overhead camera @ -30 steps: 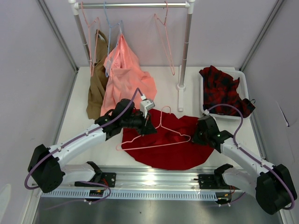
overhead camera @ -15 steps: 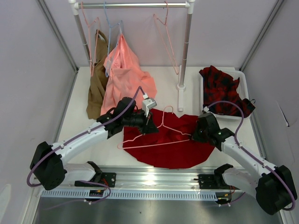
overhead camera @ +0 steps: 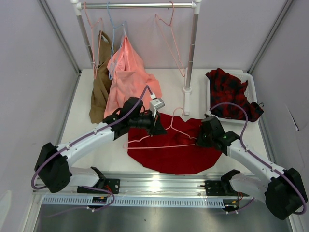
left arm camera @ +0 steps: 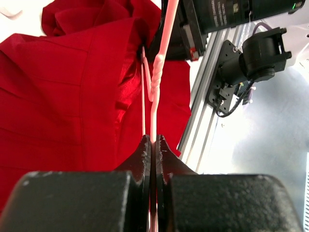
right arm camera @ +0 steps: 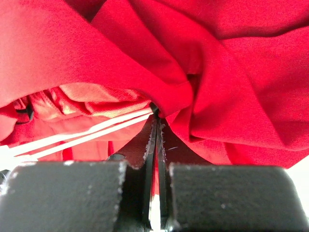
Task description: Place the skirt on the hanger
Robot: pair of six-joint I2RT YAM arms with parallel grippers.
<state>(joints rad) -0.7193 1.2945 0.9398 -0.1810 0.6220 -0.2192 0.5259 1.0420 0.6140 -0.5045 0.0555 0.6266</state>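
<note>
The deep-red skirt [overhead camera: 176, 153] lies spread on the table near the front rail. The pale-pink wire hanger [overhead camera: 179, 111] lies across its top, with the hook pointing toward the rack. My left gripper [overhead camera: 158, 129] is shut on the hanger's wire below the twisted neck [left arm camera: 157, 82], with the skirt [left arm camera: 63, 96] beneath it. My right gripper [overhead camera: 199, 138] is shut on a fold of the skirt's right edge [right arm camera: 217, 72]. The hanger's end wires [right arm camera: 87, 133] run just left of that gripper's tips [right arm camera: 155, 121].
A clothes rack [overhead camera: 192, 48] stands at the back with a salmon-pink garment [overhead camera: 130, 82], a brown garment [overhead camera: 100, 92] and spare wire hangers [overhead camera: 170, 43]. A white bin [overhead camera: 211, 108] at the right holds a red-and-black checked garment [overhead camera: 231, 92]. An aluminium rail [overhead camera: 159, 183] runs along the near edge.
My left gripper moved right and toward the rack, carrying the hanger with it. My right gripper stayed nearly in place at the skirt's edge.
</note>
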